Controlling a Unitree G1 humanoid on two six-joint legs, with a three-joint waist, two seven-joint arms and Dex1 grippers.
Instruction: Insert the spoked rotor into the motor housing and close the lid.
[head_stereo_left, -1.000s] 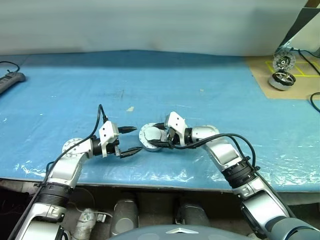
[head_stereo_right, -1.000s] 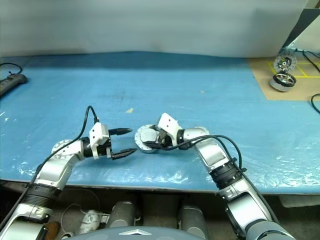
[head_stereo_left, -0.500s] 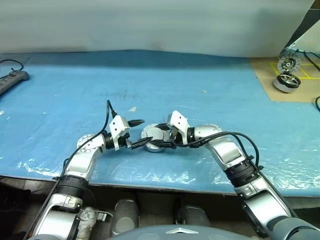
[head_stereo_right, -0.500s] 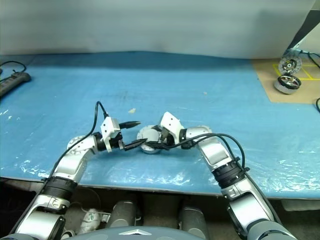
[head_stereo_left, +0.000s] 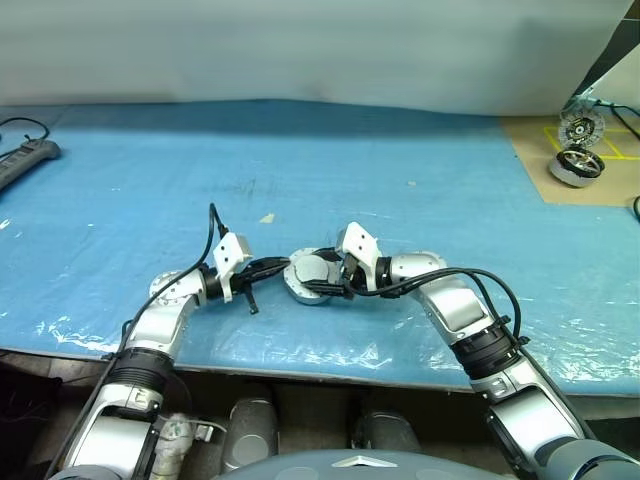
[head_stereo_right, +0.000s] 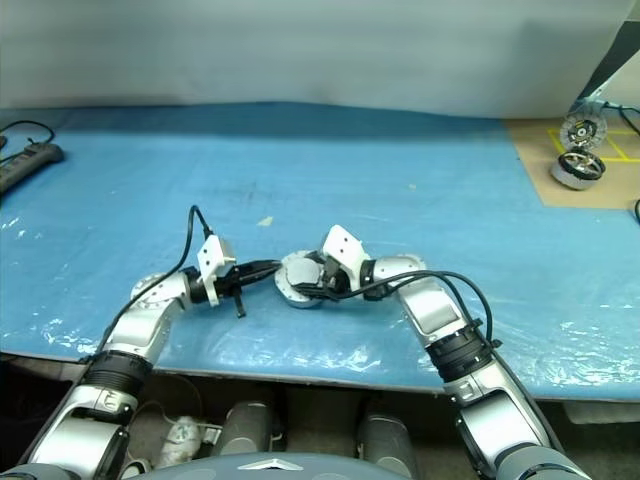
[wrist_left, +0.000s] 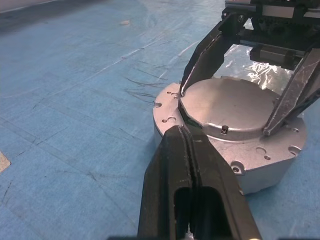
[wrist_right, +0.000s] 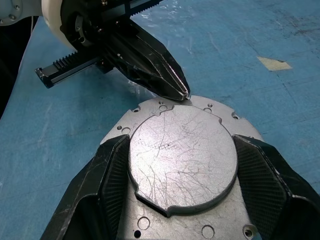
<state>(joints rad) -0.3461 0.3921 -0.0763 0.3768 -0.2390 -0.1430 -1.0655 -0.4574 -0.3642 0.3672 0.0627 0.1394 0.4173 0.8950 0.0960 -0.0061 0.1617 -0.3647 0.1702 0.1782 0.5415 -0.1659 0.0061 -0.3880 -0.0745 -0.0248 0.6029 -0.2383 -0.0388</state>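
The motor housing (wrist_left: 260, 170) sits on the blue table with the lid (wrist_left: 230, 107) on top, plain grey face up. My right gripper (wrist_right: 182, 145) straddles the lid, one black finger (wrist_right: 107, 175) against each side of the disc. My left gripper (wrist_left: 186, 131) is shut, and its joined tips touch the lid's rim on the side away from the right hand. In the head view the two grippers meet at the housing (head_stereo_left: 308, 282) near the table's front middle. The spoked rotor is in view at the back right.
The table (head_stereo_left: 400, 150) is covered in blue plastic sheet, with its front edge just below my arms. A power strip (head_stereo_left: 25, 160) lies at the far left. Two more round motor parts (head_stereo_left: 575, 165) stand on a brown mat at the back right. A scrap of tape (head_stereo_left: 266, 218) lies behind the left hand.
My left gripper has shut and moved right to the housing, so its tips now rest at the lid's rim. The right gripper has stayed on the lid.
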